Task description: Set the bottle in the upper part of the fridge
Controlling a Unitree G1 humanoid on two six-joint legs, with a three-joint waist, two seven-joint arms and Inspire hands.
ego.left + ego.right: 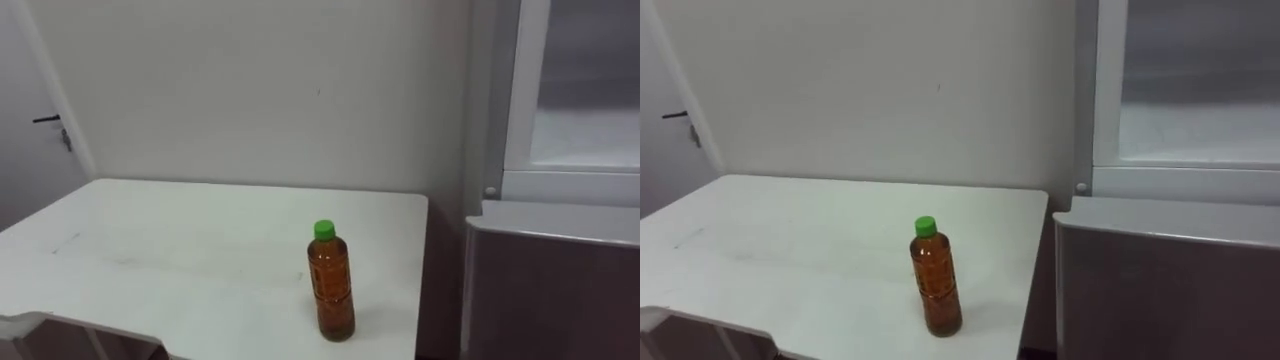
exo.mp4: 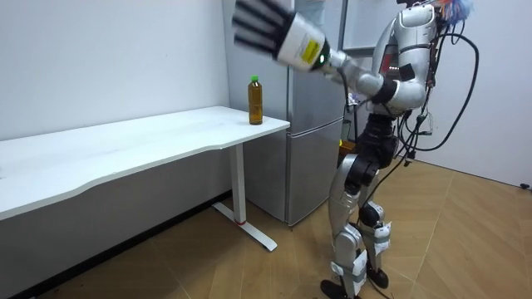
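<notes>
Bottle (image 1: 331, 285) stands upright by the table (image 1: 150, 240) edge nearest the fridge (image 1: 550, 290). My left hand (image 2: 270, 31) is raised, fingers spread.

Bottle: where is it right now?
The bottle stands upright on the white table, near the end closest to the fridge, low and central in the left eye view.

Even, bright indoor light; the white table (image 1: 200, 250) carries a soft sheen; the bottle (image 1: 331, 283) throws a faint shadow beside its base; the floor (image 2: 150, 249) under the table lies darker.
</notes>
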